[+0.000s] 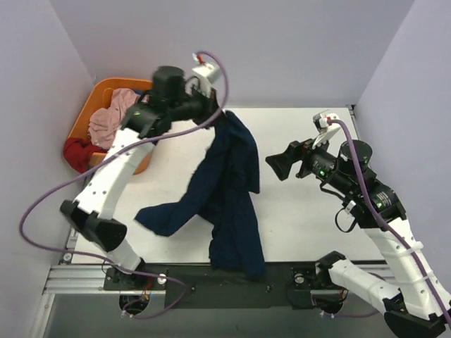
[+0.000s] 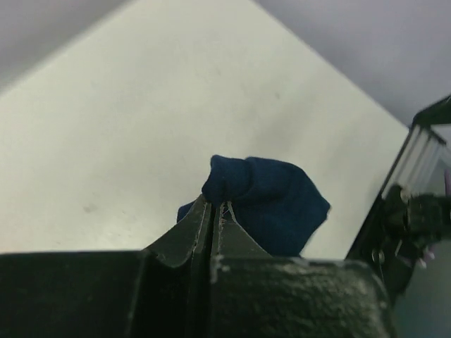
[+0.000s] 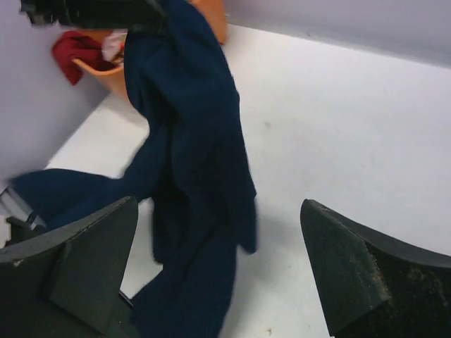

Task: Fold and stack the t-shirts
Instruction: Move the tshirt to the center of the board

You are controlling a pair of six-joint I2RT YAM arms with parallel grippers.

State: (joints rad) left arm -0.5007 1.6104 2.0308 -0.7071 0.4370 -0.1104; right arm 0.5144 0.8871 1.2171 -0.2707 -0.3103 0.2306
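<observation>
Worktop: we see a flat white worktop.
Shirt: large dark navy cloth t-shirt hangs from above, its tail on the worktop.
Basket: orange plastic basket, far left, holds a dusty pink cloth shirt and a red cloth shirt.
Left claw: clamped on the navy shirt's top.
Right claw: apart, empty, near the navy shirt.

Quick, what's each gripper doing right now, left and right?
Left gripper: shut on the navy t-shirt, lifting one end of it.
Right gripper: open, holding nothing.
</observation>
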